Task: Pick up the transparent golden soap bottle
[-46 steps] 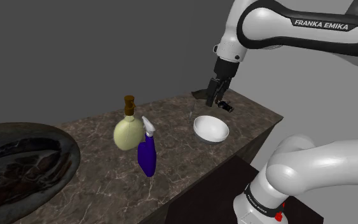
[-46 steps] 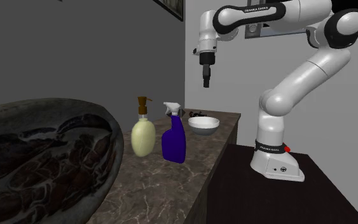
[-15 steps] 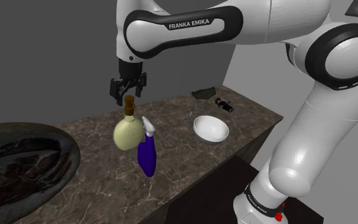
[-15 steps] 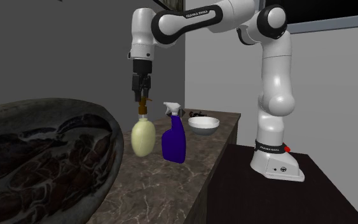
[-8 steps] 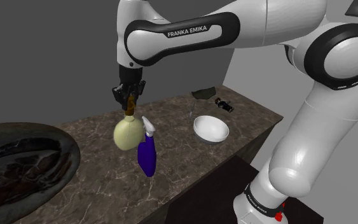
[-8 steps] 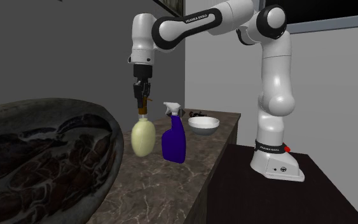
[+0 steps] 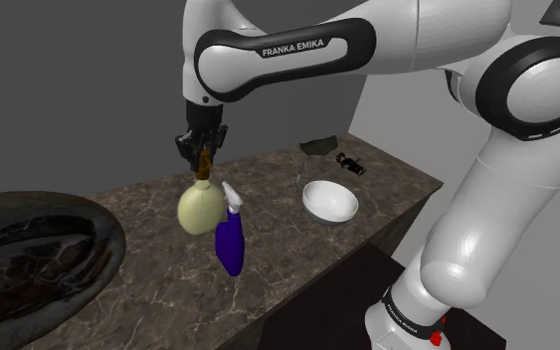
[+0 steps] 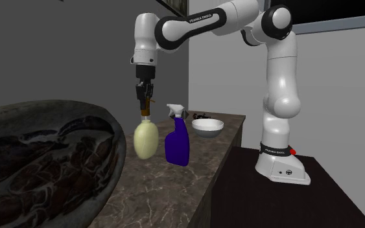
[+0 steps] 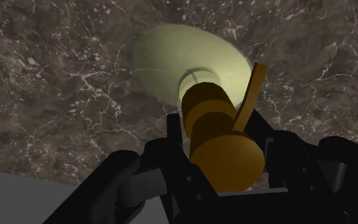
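**Soap bottle (image 7: 200, 207) caught by its pump, body on the counter**

Pale yellow-green and round-bellied, the soap bottle stands upright on the dark marbled counter (image 7: 148, 268). A blue spray bottle (image 7: 230, 244) is just beside it, toward the counter's front edge. The gripper (image 7: 202, 159) hangs straight down over it. In the wrist view the jaws look closed on the brown pump head (image 9: 225, 153), one finger against each side, with the spout (image 9: 250, 95) sticking out past one of them. The bottle's base appears to rest on the counter, so the lift is not yet done.

The weak spot is the hold itself. The pump head is small, smooth and round, and the wide body hangs well below it. On a quick rise the bottle could swing or turn between the jaws, or slip out of them. A tilt toward the counter's front edge would knock the spray bottle over. The white bowl (image 7: 329, 202) sits well apart and looks safe. A slow, straight lift seems the safer course.
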Tool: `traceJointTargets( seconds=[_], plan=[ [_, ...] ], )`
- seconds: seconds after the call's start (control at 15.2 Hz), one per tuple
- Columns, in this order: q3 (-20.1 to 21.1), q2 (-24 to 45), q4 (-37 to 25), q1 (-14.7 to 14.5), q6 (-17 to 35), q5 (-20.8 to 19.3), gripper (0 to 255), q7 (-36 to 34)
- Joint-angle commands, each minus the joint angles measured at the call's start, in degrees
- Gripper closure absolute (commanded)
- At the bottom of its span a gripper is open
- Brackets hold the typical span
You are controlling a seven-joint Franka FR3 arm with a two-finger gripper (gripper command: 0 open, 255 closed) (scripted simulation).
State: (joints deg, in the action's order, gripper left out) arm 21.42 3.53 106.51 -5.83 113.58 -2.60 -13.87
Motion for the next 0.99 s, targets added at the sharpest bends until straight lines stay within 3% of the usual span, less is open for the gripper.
traceJointTargets(
  seconds=[0.0, 0.92],
  plan=[
    [0.01, -0.13, -0.97, 0.0, -1.1, 0.08, 255, 0.07],
    [0.08, -0.5, -10.68, -0.06, -11.15, 0.34, 255, 0.39]
  ],
)
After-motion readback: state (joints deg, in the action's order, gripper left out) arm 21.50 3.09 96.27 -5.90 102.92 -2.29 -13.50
